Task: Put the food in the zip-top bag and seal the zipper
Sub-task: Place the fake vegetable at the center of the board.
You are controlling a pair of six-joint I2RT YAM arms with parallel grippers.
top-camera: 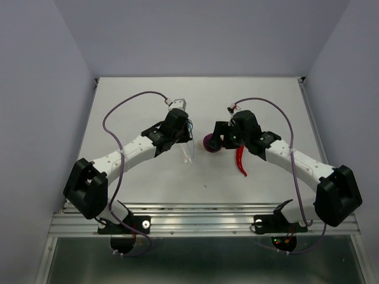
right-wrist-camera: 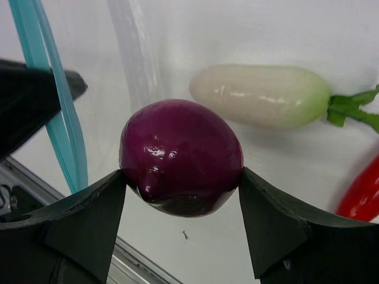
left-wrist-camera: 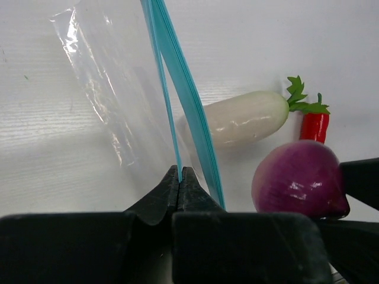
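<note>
Nearby, radish (right-wrist-camera: 260,96) flat, leafy end toward chili (right-wrist-camera: 361,195)

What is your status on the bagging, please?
Left gripper shut on the zipper, zip-top bag open. Right gripper holds the onion near its mouth. Radish and chili on the table, not bagged. Nothing in the way.

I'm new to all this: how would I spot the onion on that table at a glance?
Start at the white table, near its middle, where the right gripper reaches in. Between its two black fingers sits the onion: round and dark purple, unlike the long white radish and red chili pepper lying nearby.
</note>
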